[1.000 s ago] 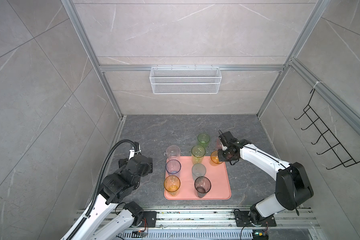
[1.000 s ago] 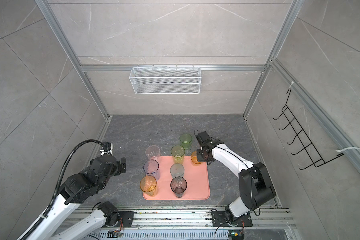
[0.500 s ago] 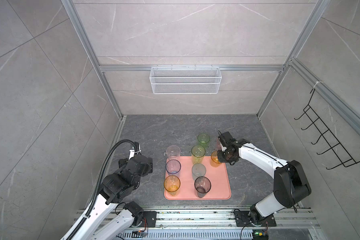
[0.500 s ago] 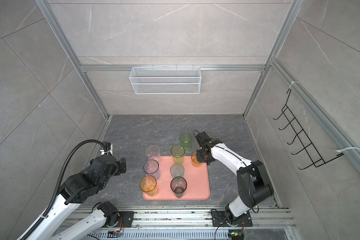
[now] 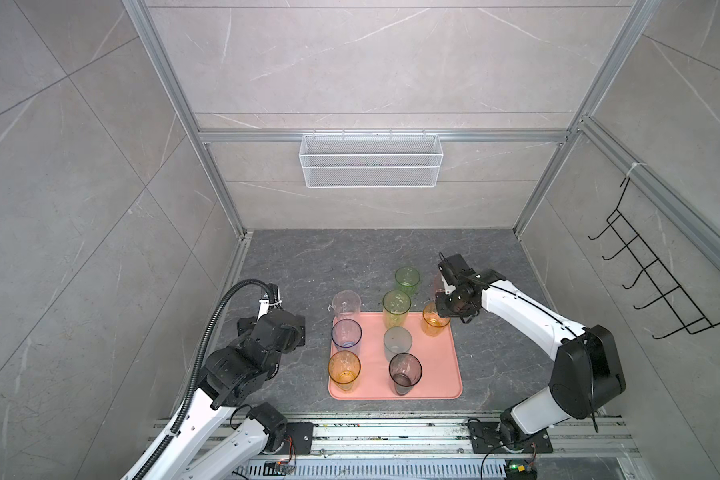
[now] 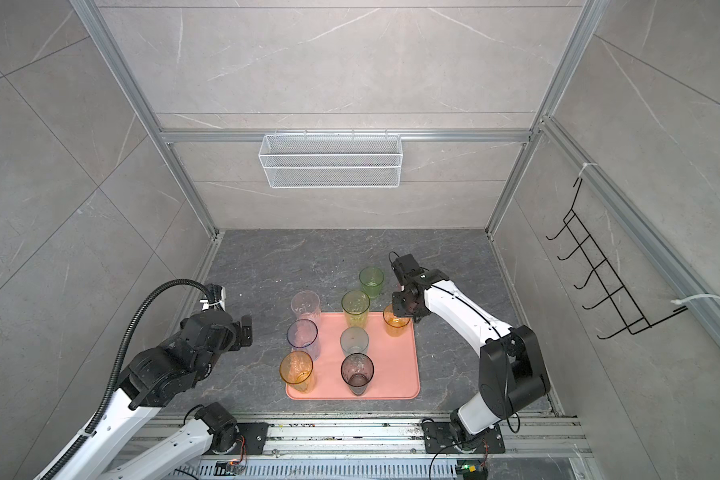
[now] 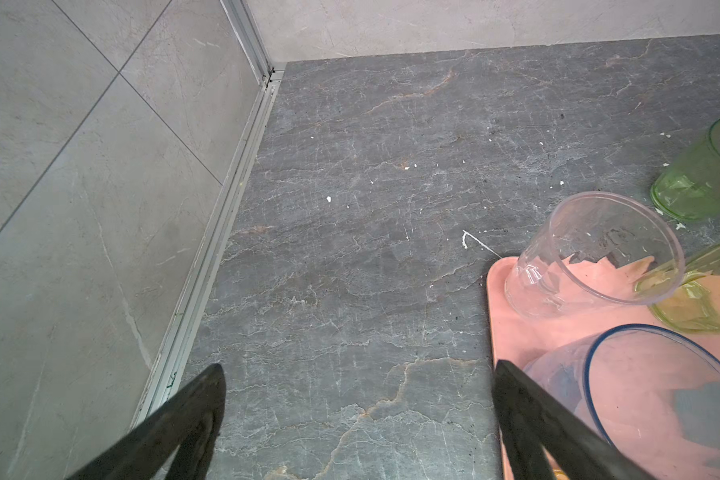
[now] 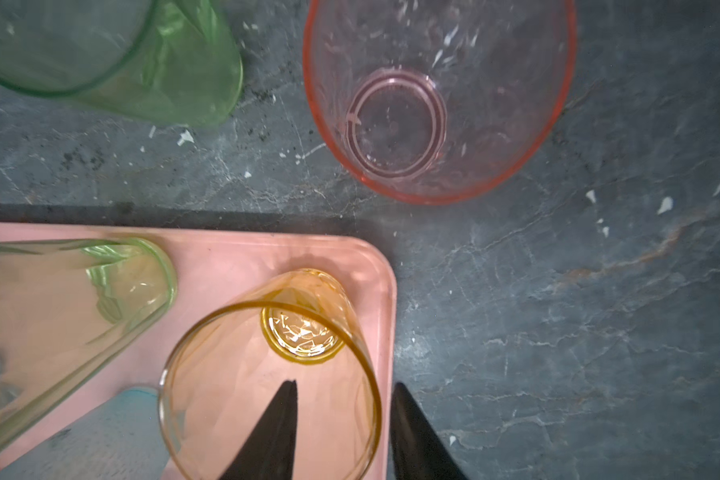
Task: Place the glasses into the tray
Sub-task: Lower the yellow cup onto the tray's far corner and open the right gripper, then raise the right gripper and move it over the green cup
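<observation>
Amber glass [image 8: 225, 374] stands upright in the tray's [image 8: 233, 253] corner, near its edge; right fingers [image 8: 275, 432] straddle its rim, parted. Left fingers [image 7: 175, 428] spread wide over bare tabletop [image 7: 371, 249].

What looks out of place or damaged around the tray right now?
Nothing is tipped, cracked or spilled. The only oddity is small white flecks scattered on the dark tabletop beside the tray, like chips or debris.

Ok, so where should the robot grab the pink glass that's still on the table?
By its rim, from straight above. The pink glass stands upright with its mouth open, so one finger can go inside and one outside the wall. Pick the rim side facing away from the green glass beside it, where there's room. The right gripper is probably nearest.
</observation>
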